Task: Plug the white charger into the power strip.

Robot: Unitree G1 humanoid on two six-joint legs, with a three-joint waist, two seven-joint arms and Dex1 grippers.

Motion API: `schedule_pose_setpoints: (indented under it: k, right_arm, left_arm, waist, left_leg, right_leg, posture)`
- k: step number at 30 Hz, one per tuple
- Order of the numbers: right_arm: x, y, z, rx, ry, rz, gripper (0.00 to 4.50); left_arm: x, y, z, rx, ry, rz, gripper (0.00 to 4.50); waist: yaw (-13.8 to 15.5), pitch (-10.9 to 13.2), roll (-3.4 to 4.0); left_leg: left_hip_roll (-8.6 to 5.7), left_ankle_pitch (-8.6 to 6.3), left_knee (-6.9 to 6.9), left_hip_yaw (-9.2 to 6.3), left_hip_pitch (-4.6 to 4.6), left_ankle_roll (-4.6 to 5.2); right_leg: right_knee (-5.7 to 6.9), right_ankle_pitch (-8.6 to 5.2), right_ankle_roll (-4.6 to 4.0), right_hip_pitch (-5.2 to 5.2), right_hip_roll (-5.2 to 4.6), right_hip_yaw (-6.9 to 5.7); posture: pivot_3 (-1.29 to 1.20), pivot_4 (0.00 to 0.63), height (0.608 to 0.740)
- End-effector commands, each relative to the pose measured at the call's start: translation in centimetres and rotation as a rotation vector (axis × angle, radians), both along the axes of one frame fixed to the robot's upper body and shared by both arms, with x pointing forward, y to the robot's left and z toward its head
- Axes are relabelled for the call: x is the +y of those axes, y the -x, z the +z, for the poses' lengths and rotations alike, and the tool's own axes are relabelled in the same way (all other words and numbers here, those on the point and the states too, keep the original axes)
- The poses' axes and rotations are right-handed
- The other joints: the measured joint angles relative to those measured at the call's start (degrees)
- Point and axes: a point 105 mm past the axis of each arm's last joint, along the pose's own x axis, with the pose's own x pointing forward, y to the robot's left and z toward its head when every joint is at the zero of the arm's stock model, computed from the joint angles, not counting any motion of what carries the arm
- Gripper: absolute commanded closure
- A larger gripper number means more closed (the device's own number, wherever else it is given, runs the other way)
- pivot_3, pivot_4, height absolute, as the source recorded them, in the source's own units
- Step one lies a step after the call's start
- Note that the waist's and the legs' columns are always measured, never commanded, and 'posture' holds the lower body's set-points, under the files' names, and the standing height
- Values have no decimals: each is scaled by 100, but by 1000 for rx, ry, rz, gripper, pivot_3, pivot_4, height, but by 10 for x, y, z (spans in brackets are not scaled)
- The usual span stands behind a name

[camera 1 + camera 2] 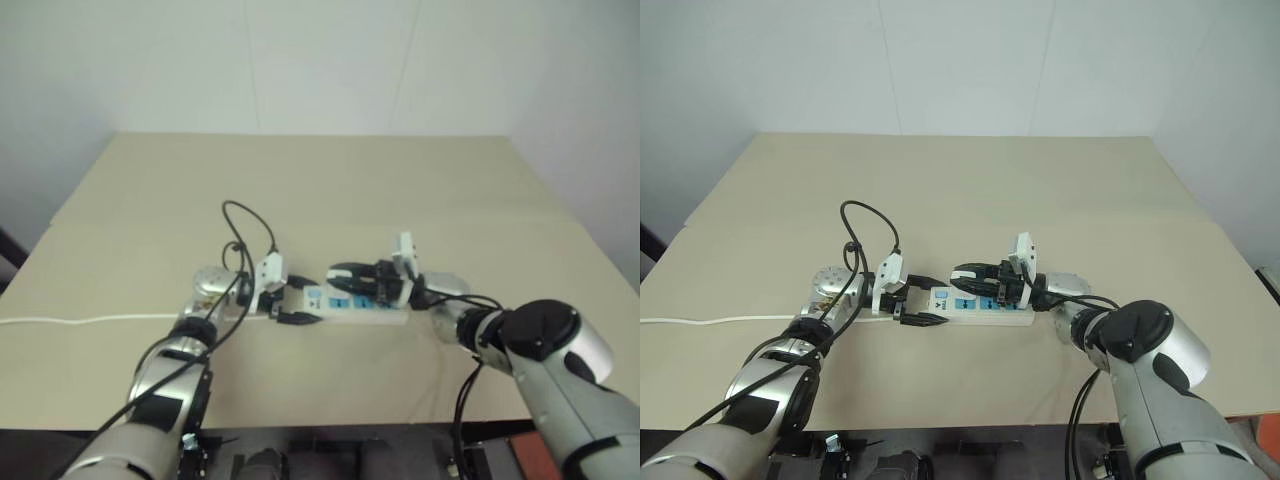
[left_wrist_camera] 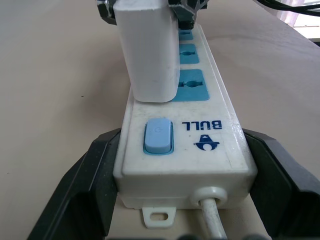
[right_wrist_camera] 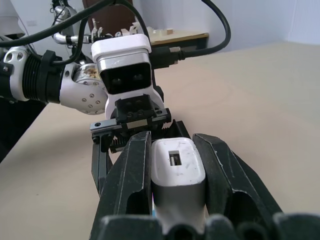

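Observation:
The power strip (image 1: 372,308) lies on the table, and its switch end (image 2: 158,135) sits between the two black fingers of my left gripper (image 1: 298,303), which press against its two long sides. My right gripper (image 3: 172,139) is shut on the white charger (image 3: 177,172), one finger on each side. In the left wrist view the white charger (image 2: 147,55) stands upright at the strip's top face, just past the switch. It sits beside the nearest blue socket (image 2: 192,85), whose face still shows. I cannot tell whether its prongs are in a socket.
The strip's thin white cord (image 1: 90,320) runs left across the beige table (image 1: 300,190) to its edge. Black arm cables (image 1: 245,225) loop above the left wrist. The table's front edge is close behind both arms, and a white wall stands at the back.

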Motion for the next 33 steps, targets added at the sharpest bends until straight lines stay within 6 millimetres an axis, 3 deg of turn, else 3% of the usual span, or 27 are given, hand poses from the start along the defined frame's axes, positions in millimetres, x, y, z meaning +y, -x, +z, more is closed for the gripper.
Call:
schedule_pose_setpoints:
  k: [1,11,21,28,33]
  right_arm:
    - [2,32,-51,118,103,82,3383]
    - [2,29,-54,183,106,65,3383]
    - [-4,22,-43,149,68,29,88]
    - [-10,21,-39,108,72,21,35]
    - [-23,11,-22,86,84,6,35]
  left_arm:
    - [-3,0,8,-34,14,-27,1235]
    - [-2,1,8,-33,13,-29,1235]
    - [-3,2,7,-27,15,-35,1235]
    - [-3,3,5,-27,15,-34,1235]
    - [-3,3,5,-26,15,-31,1235]
  waist:
    - [-1,-10,-10]
    - [-1,-19,-20]
    - [26,-19,-21]
    - [37,-19,-21]
    - [54,-17,-19]
  left_leg:
    - [0,-1,-3,0,4,-1]
    - [16,-30,-11,0,43,22]
    - [34,-40,-10,-5,47,7]
    - [33,-40,-10,-5,45,7]
    - [32,-40,-10,-5,39,6]
  right_leg:
    - [-1,0,0,2,0,0]
    - [-57,0,-2,46,15,0]
    - [-69,3,-6,57,25,-10]
    - [-72,3,-6,58,25,-10]
    - [-74,3,-6,55,24,-11]
  posture:
    - [0,150,740]
    - [0,150,740]
    - [0,150,740]
    - [0,150,740]
    - [0,150,740]
